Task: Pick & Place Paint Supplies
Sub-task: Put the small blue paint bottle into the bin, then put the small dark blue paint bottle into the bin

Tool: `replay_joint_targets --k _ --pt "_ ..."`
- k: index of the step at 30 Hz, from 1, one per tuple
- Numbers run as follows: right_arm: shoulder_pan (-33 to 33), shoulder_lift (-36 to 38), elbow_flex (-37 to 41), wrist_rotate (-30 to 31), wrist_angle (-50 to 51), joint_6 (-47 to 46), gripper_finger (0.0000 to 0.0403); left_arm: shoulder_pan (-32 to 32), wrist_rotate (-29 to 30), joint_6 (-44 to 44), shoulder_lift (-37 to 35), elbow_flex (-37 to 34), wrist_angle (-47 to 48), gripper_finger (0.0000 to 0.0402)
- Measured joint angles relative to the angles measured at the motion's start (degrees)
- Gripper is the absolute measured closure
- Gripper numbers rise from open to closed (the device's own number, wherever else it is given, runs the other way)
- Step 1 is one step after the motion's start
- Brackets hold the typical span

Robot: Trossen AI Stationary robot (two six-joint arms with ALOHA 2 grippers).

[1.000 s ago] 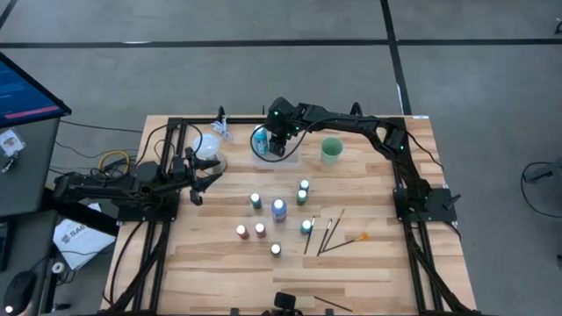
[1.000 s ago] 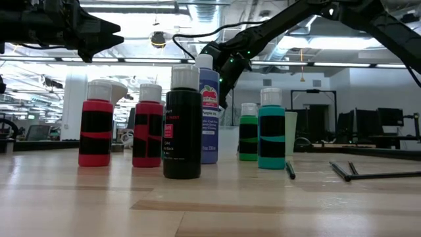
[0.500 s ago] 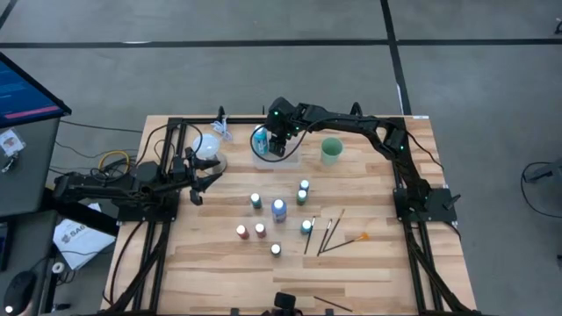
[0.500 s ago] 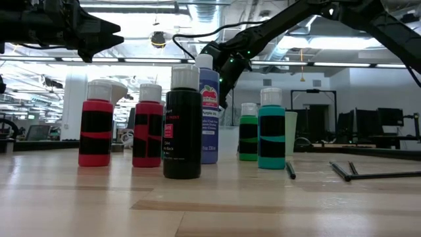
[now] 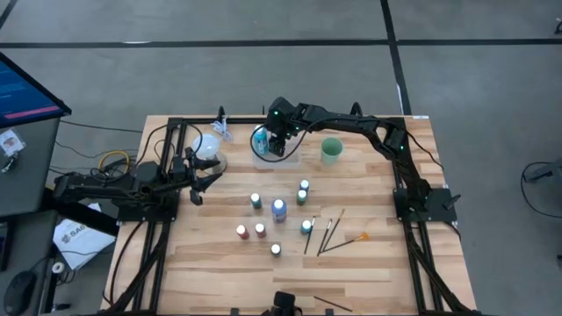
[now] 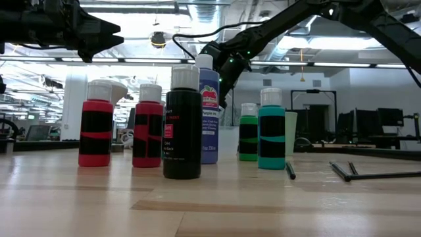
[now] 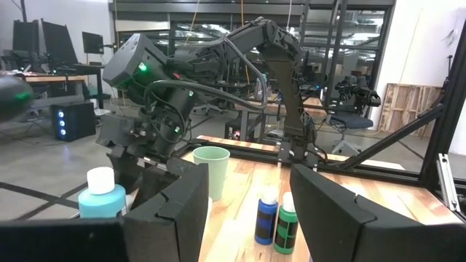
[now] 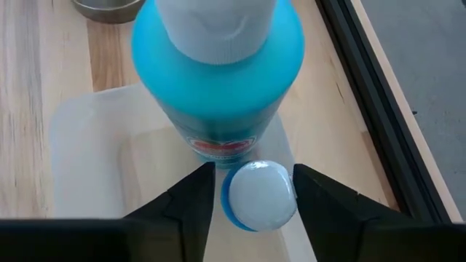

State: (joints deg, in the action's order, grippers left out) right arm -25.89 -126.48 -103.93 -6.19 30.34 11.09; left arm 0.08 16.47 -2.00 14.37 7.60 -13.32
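My right gripper [image 5: 279, 146] hangs over the clear tray [image 5: 290, 159] near the table's far edge, part open around a small blue white-capped bottle [image 8: 258, 195]. A larger light-blue bottle [image 8: 218, 73] stands in the tray right beside it. Several more bottles stand upright on the table's middle: two red [image 6: 96, 131], one black [image 6: 182, 131], a blue one [image 6: 209, 112], green [image 6: 248, 137] and teal [image 6: 271, 135]. Thin brushes [image 5: 328, 233] lie flat to their right, one orange-tipped [image 5: 361, 236]. My left gripper [image 5: 198, 183] waits open at the table's left side. My right gripper comes from above, pointing down, with one finger [image 8: 191, 207] on each side of the small blue bottle just below its white cap [image 8: 259, 191]. The bottle stands upright between them over the tray floor. The cap hides whether its base rests on the tray.
A translucent green cup [image 5: 331, 150] stands right of the tray. A metal bowl [image 5: 211, 151] sits left of it, near my left gripper. Bare wood lies along the table's near edge [image 5: 290, 276]. Black frame rails [image 5: 404, 189] run along both sides.
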Motion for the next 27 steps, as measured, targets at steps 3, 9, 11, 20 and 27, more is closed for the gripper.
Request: replay_joint_targets --k 3,9,11,20,27 --pt "0.0 0.0 -1.6 0.0 1.3 0.0 0.0196 0.0 0.0 0.0 0.0 0.0 0.0 0.0225" --pt "0.0 0.0 -7.7 0.0 9.1 1.3 0.0162 0.0 0.0 0.0 0.0 0.0 0.0 0.0225" --pt "0.0 0.0 -11.0 0.0 14.6 1.5 0.0161 0.0 0.0 0.0 0.0 0.0 0.0 0.0225" --pt "2.7 1.0 -20.9 -1.7 48.6 1.4 0.0172 0.0 0.0 0.0 0.0 0.0 0.0 0.0225" --pt "7.8 5.4 -20.6 -2.9 59.6 -2.3 0.0178 0.0 -0.1 0.0 0.0 0.0 0.0 0.0225"
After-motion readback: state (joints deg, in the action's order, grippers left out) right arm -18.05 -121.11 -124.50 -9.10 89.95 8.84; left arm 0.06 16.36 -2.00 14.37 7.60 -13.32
